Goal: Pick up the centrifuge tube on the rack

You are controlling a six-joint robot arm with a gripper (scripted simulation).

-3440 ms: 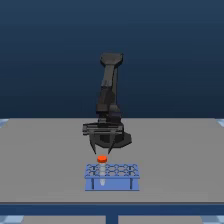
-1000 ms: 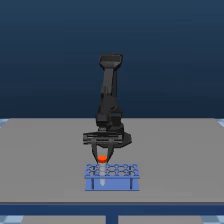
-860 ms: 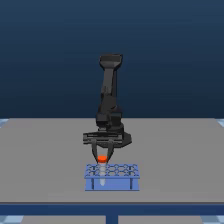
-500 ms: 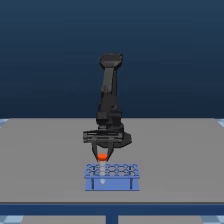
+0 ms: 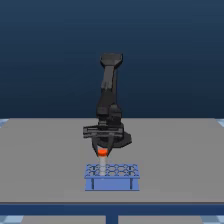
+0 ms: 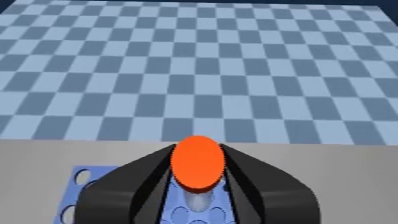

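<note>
**Gripper clamped on the tube cap, tube partly out of the rack**

So the gripper [image 5: 103,150] sits right over the rack's left end in the exterior view, fingers pointing straight down. In the wrist view the two dark fingers [image 6: 142,175] are closed in on either side of the orange cap, touching it as far as I can tell, so I'd call that a grip on the tube [image 6: 197,162] and nothing else in hand.

The cap sits between the fingertips, a bit above the top of the rack [image 5: 112,176]. The whitish body below the cap is barely visible in the wrist view, heading down toward the holes. Can't tell whether the tip is clear of its hole yet, it's too small and blurry from the outside camera.

The bit that matters: the tube's long axis is vertical, in line with the gripper and directly under it, so my guess is the next move is just a straight pull upward. Any sideways drift while the tube's low would probably drag it against the hole rim or nudge the rack.

The rack sits on the grey table [image 5: 45,160], toward its near edge.
</note>
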